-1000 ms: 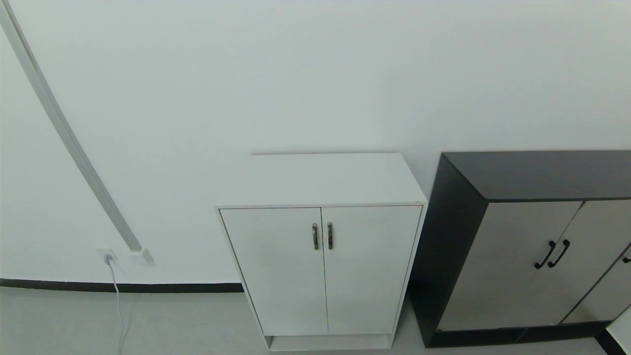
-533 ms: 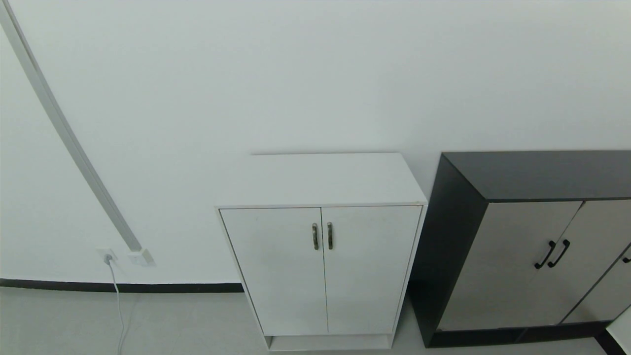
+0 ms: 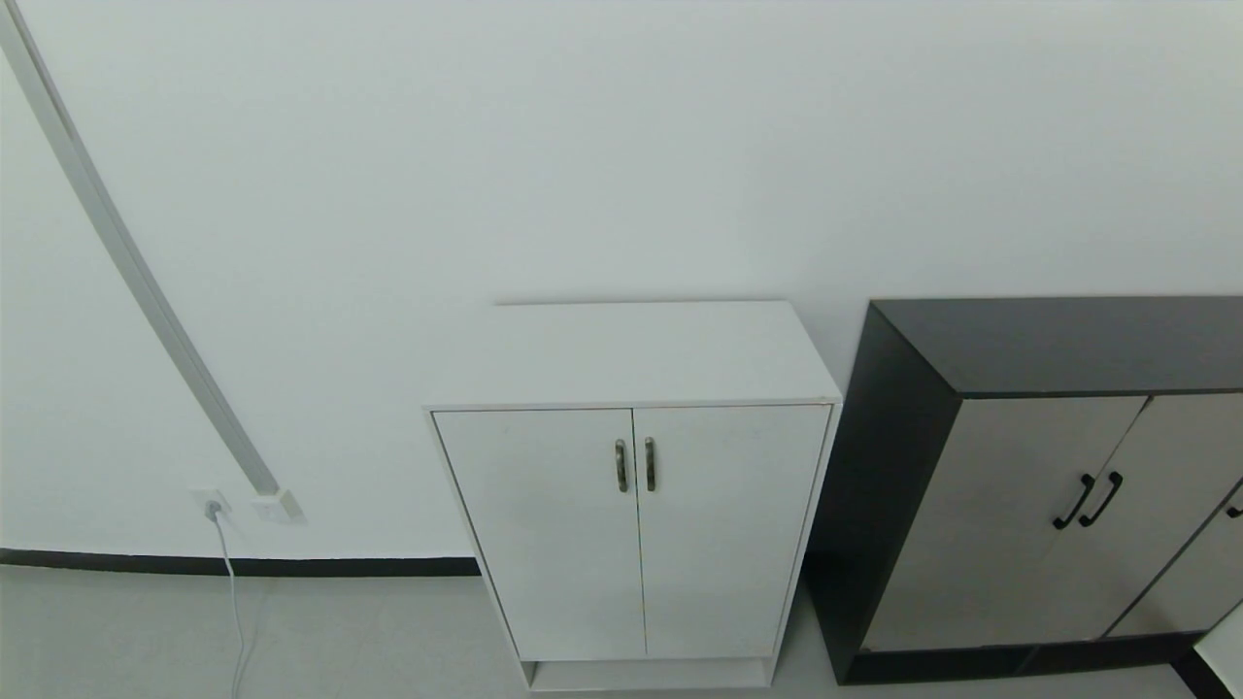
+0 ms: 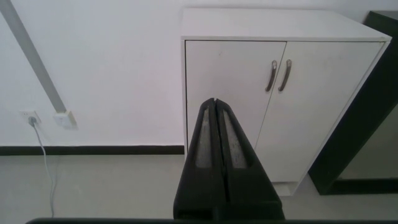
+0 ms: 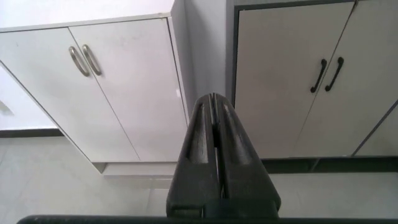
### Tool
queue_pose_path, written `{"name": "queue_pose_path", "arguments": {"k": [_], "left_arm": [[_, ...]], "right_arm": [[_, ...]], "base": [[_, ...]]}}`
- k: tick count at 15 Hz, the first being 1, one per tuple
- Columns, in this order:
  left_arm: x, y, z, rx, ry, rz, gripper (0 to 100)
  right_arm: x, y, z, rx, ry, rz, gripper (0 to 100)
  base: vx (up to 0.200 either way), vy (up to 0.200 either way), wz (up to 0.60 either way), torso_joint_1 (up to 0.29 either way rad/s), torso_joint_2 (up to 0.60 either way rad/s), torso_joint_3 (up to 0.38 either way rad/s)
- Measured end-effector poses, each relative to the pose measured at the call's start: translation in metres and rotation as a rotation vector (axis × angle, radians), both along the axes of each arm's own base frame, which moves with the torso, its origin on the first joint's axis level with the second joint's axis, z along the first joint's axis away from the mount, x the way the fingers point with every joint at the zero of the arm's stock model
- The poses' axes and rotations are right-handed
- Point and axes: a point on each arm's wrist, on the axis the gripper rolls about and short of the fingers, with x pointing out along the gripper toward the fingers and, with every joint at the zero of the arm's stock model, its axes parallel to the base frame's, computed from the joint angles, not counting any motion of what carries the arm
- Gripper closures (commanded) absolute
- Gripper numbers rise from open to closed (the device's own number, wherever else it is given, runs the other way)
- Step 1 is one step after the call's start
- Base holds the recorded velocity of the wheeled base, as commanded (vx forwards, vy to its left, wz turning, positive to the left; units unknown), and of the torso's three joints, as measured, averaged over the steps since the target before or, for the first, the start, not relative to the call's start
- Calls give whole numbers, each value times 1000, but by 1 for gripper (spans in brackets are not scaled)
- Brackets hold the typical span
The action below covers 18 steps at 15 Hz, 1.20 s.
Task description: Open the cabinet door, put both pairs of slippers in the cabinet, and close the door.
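Two shut white cabinet doors (image 3: 636, 534), paired metal handles (image 3: 621, 465); left fingers (image 4: 205, 137), right fingers (image 5: 202, 137) pressed together.

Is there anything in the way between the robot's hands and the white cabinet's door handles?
Nothing visible. Both the left gripper and right gripper, fingers shut, face the white cabinet across bare floor; its handles are unblocked, doors closed.

Matt against matt
The white cabinet (image 3: 631, 359) looks like smooth matt laminate with dull metal handles (image 3: 650, 464); the black cabinet (image 3: 1068, 345) has a matt carcass and plain, matt grey doors (image 3: 1000, 524).
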Motion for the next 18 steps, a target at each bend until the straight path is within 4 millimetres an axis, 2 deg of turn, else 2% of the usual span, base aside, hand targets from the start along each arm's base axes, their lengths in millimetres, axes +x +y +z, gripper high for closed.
{"name": "queue_pose_path", "arguments": {"k": [3,8,18], "left_arm": [[0,0,0,0,0,0,100],[0,0,0,1,0,0,100],[0,0,0,1,0,0,100]], "right_arm": [[-2,1,0,-56,-26,-70,100],[-6,0,-1,24,-83,-123,100],[-7,0,-1,18,-90,-119,100]], "base": [[0,0,0,0,0,0],[0,0,0,0,0,0],[0,0,0,0,0,0]]}}
